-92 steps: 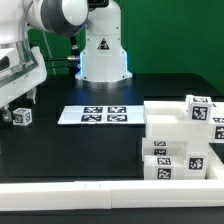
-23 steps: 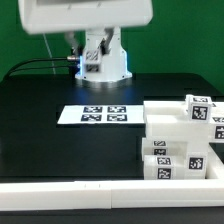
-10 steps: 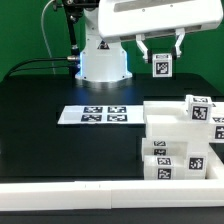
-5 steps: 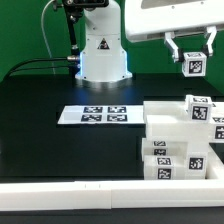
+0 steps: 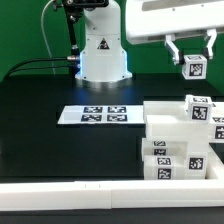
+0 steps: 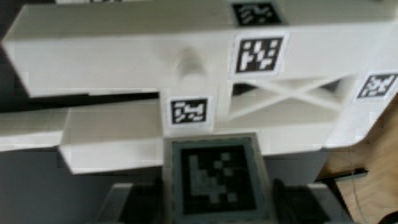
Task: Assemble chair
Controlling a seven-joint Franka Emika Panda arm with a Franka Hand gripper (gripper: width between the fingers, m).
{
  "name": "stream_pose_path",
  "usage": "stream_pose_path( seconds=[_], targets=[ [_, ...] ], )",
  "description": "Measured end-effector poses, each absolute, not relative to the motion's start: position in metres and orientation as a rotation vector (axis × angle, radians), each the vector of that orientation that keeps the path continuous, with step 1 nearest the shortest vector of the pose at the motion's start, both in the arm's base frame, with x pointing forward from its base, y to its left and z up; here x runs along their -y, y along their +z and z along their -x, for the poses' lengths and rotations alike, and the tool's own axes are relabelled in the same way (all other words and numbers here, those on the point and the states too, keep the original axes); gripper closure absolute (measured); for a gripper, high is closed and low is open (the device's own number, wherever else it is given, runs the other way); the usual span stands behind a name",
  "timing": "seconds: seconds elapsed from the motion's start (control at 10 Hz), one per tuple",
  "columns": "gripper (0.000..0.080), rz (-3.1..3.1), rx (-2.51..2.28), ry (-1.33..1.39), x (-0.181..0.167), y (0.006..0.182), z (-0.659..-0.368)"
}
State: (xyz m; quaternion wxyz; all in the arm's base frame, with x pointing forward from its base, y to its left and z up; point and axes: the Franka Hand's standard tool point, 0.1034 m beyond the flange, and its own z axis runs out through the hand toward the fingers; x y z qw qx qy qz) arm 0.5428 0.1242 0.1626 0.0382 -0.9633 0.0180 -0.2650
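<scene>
A: Chair (image 5: pixel 183 140) sits at the near edge of the black table (image 5: pixel 60 150), on the exterior view's right, almost straight below the gripper (image 5: pixel 190 56). It is a chunky stack of white blocks with black-and-white tags on the front and on the top corner.

B: And the tool?

A: Gripper jaws are partly closed on a small tagged cube (image 5: pixel 193 68), one finger on each side, and the cube hangs in the air well above the chair, touching nothing else.

B: Does the wrist view agree?

A: Yes. The cube (image 6: pixel 219 180) fills the space between the two dark fingers (image 6: pixel 285 200), and beyond it lie the chair's white beams and a diagonal brace (image 6: pixel 196 95), several tags showing.

B: Anything farther off?

A: The marker board (image 5: pixel 95 115) lies flat on the table, lower than the gripper and off toward the exterior view's left. Behind it stands the robot's white base (image 5: pixel 103 55), with a green wall at the back.
</scene>
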Motion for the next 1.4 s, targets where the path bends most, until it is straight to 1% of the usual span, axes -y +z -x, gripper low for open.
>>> stream_pose_path(
  seconds=[0.1, 0.3, 0.8, 0.9, 1.4],
  targets=[
    [0.0515, 2.955, -0.049, -0.85, -0.118, 0.16, -0.545],
    [0.0515, 2.964, -0.025, -0.859, -0.12, 0.147, -0.536],
    [0.0515, 2.979, 0.003, -0.849, -0.119, 0.139, -0.532],
    [0.0515, 2.985, 0.008, -0.84, -0.12, 0.135, -0.531],
    [0.0515, 2.984, 0.02, -0.861, -0.121, 0.132, -0.533]
  ],
)
